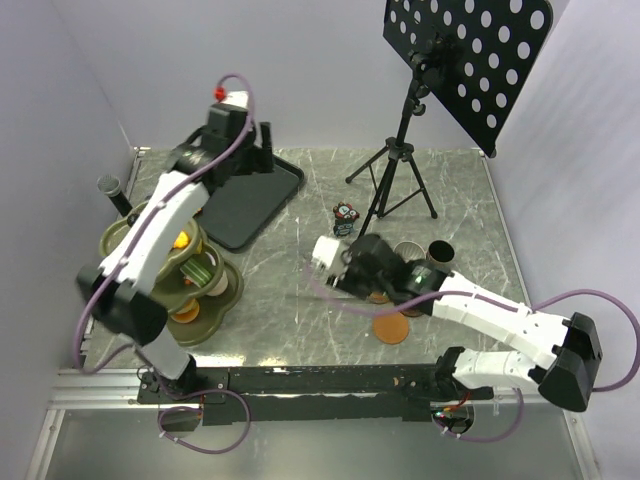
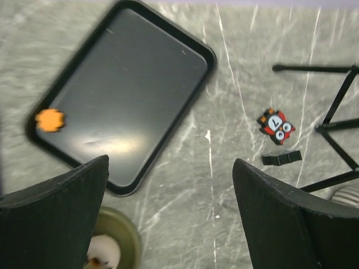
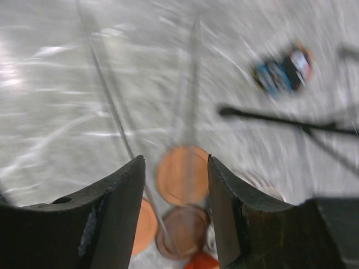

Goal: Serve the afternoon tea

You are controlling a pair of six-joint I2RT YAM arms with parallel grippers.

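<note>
Round orange saucers (image 3: pixel 182 174) lie on the marble table under my right gripper (image 3: pixel 175 168); one more saucer (image 1: pixel 391 328) sits nearer the front. A ribbed grey cup (image 1: pixel 408 250) and a dark cup (image 1: pixel 440 252) stand behind them. My right gripper (image 1: pixel 335 268) is half open around thin metal tongs (image 3: pixel 112 106) that reach out past its fingertips. An orange pastry (image 2: pixel 50 119) lies on the black tray (image 2: pixel 129 89). More pastries sit on the green tiered stand (image 1: pixel 228 292), among them a white one (image 2: pixel 104 252). My left gripper (image 2: pixel 171 213) hangs open and holds nothing, high over the tray.
A black tripod (image 1: pixel 400 160) with a perforated board stands at the back right. A small owl toy (image 2: pixel 276 124) and a second, blue one lie near its legs. Walls close the table at the left, back and right.
</note>
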